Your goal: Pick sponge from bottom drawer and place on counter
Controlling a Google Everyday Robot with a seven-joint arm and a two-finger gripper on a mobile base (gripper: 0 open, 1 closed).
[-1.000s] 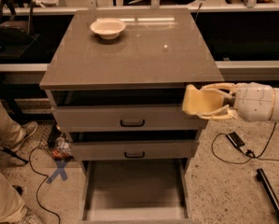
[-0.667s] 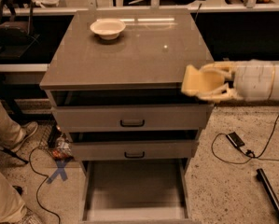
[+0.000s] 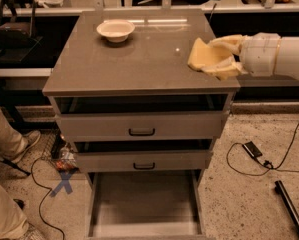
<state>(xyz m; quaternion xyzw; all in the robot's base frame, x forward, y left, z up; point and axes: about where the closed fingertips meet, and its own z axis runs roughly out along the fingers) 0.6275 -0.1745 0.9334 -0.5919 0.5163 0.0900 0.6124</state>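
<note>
My gripper (image 3: 220,57) comes in from the right and is shut on the sponge (image 3: 203,55), a pale yellow-tan curled block. It holds the sponge just above the right edge of the counter (image 3: 139,59), the glossy grey-brown cabinet top. The bottom drawer (image 3: 144,204) is pulled out below, with a bare grey floor and nothing in it.
A cream round bowl (image 3: 115,30) stands at the back left of the counter. The two upper drawers (image 3: 141,126) with black handles are slightly open. A person's legs (image 3: 6,144) are at the left. Cables and a blue tape cross (image 3: 64,184) lie on the floor.
My gripper has lifted the sponge from beside the top drawer's front up to counter height and slightly inward over the counter's right edge.
</note>
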